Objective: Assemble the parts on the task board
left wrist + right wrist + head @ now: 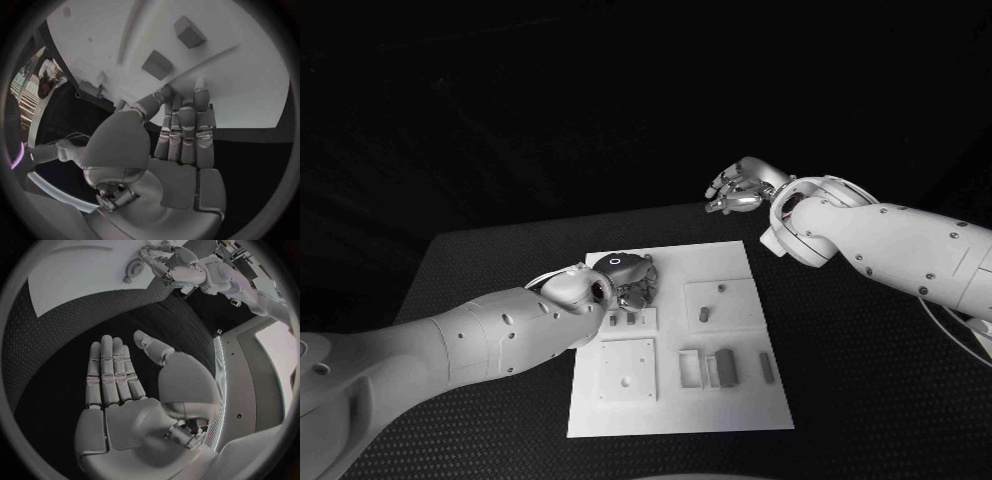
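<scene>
Left hand (626, 278), fingers bent and empty, hovers at the white board's (733, 400) eleven o'clock; right hand (740, 190) spread, idle. The small parts (721, 369) look light, rigid; pinch their long sides.

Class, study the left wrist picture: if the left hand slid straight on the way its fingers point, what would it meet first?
Probably the nearer grey part standing on the task board; the left hand already has its fingertips at the board, though depth is uncertain.
</scene>
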